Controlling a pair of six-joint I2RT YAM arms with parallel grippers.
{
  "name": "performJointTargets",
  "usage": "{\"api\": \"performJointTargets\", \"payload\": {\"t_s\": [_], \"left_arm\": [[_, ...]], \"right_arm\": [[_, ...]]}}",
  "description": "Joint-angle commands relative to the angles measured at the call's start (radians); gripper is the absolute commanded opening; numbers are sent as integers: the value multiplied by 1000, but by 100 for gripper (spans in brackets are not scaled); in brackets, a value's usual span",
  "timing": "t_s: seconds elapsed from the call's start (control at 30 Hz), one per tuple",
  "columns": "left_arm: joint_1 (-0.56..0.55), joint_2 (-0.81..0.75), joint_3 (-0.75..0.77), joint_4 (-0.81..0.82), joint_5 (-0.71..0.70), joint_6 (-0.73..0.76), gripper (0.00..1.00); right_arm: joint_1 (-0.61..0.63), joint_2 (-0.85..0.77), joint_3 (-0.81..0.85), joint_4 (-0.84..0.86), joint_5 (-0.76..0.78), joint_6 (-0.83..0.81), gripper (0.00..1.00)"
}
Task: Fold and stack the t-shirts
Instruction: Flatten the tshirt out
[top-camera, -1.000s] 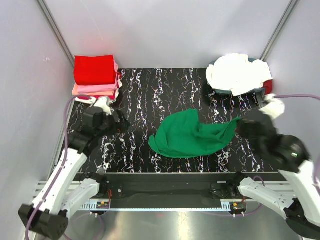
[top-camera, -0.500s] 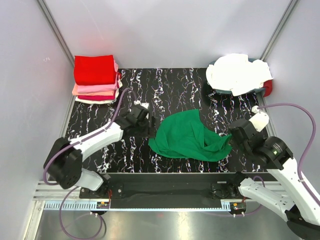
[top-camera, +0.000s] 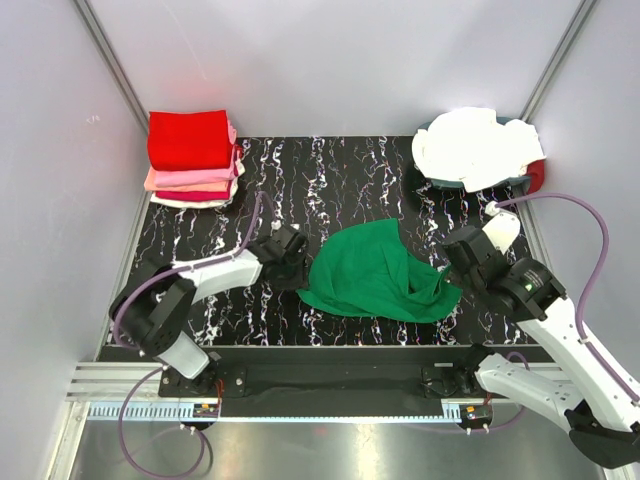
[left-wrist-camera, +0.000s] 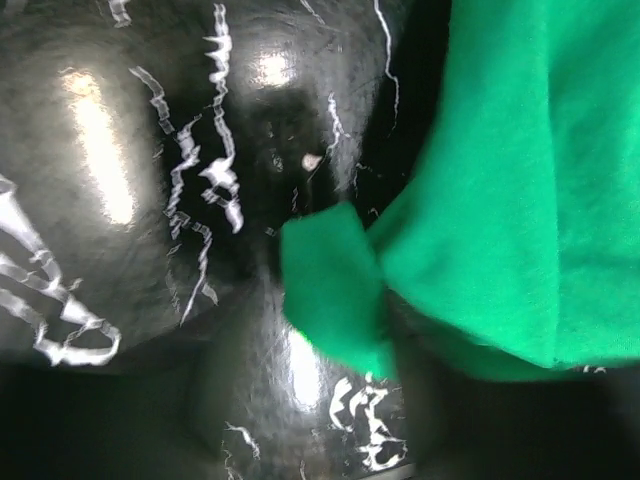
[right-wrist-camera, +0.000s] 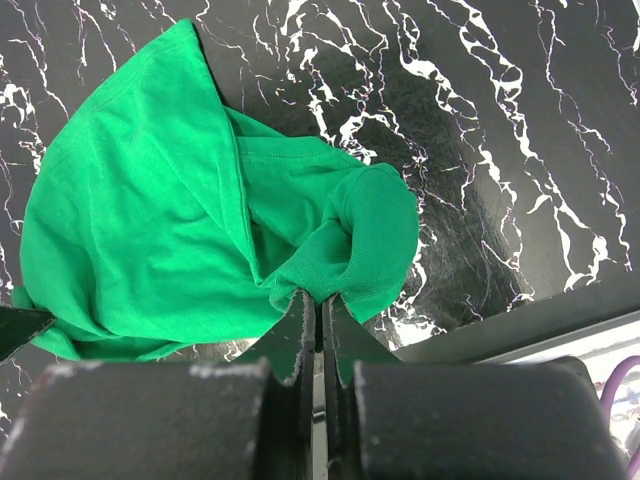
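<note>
The green t-shirt (top-camera: 372, 268) lay crumpled at the centre of the mat (top-camera: 330, 180). The right gripper (right-wrist-camera: 320, 303), reaching from 3 o'clock, was clenched on its fold. The left gripper (top-camera: 292, 270), extended low from 9 o'clock, sat at its edge; grip indeterminable, view blurred.

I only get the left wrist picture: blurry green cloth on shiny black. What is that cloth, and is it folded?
Observer: A green t-shirt, crumpled, not folded, lying mid-mat.
Operator: Is anything holding it?
Observer: Yes, the jaws of the right arm are shut on a fold at its right edge.
Operator: Any more shirts around?
Observer: A folded stack, red on top, at the far left corner of the mat.
</note>
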Motion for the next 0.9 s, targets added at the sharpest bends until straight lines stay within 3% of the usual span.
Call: {"api": "performJointTargets", "payload": {"t_s": [0.0,0.07,0.1,0.3,0.5,0.63,0.73,0.87], "left_arm": [[-2,35,22,95,56,-7,39],[0,44,62,78,40,14,18],[-2,36,81,32,21,22,0],[21,-133,347,-325,-214,104,0],[200,-305,724,-618,-291,218,0],[334,-344,928,-735,-288,278,0],[368,-364,906,-761,-283,298,0],[391,-382,758,-702,-213,293,2]], "right_arm": [[3,-10,36,27,31,-4,0],[1,-9,38,27,35,-7,0],[1,-4,41,29,38,-10,0],[-25,85,204,59,68,-141,0],[-296,249,582,105,-68,-358,0],[-373,355,800,64,-65,-442,0],[-421,427,858,36,-106,-455,0],[-507,464,716,55,-298,-429,0]]}}
